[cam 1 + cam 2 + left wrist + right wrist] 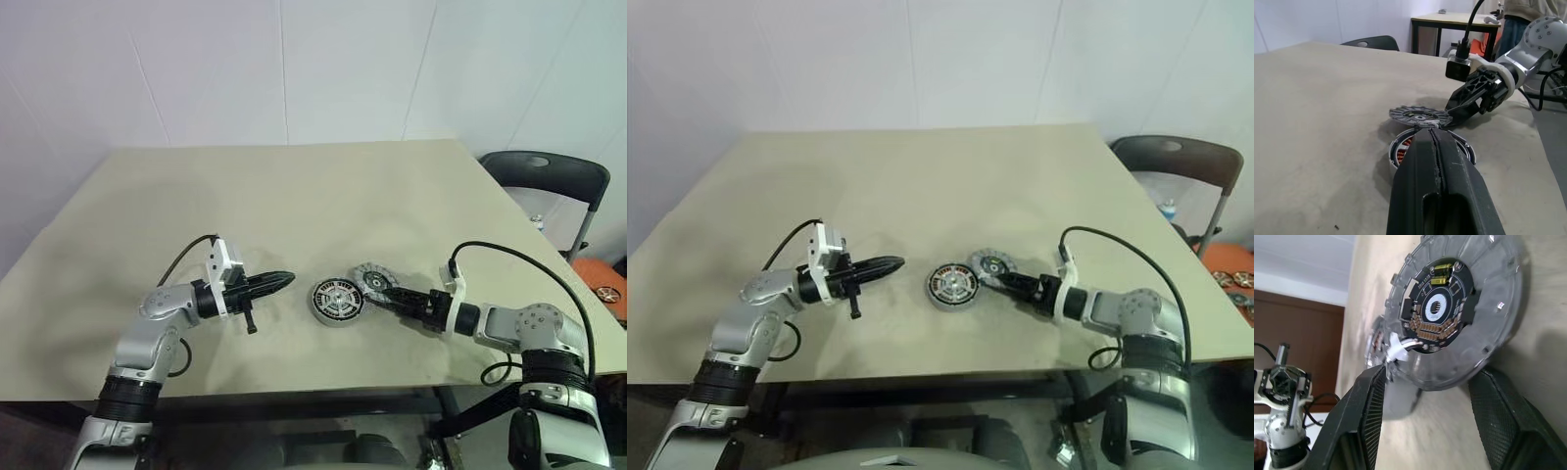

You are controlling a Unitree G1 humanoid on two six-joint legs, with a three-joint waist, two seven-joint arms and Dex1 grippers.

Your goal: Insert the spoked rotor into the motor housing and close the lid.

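From the head views, the motor housing [338, 301] sits near the front of the tan table [294, 196], and the spoked rotor [951, 286] looks to be sitting inside it already, with its silvery spokes facing up. The lid [372, 278] is just beside the housing on the right, tipped up a bit and overlapping the housing's edge. The right gripper [384, 291] has its two black fingers spread part way around the edge of the lid. The left gripper [279, 280] hangs to the left of the housing, apart from it, with its fingers pressed tight together and nothing in them. In the left wrist view, the shut black fingers [1437, 161] point at the housing, and I can see orange copper wire coils inside the round cup. The lid looks thin, grey and bumpy on its edge like a gear. In the right wrist view, the lid is shiny see-through-grey plastic with a small dark circuit board in the middle, and the rough, dotted finger pads [1374, 416] sit on both sides of it. The lid is thin and smooth, so I think it could slip out or land crooked on the housing if it is not lined up flat.
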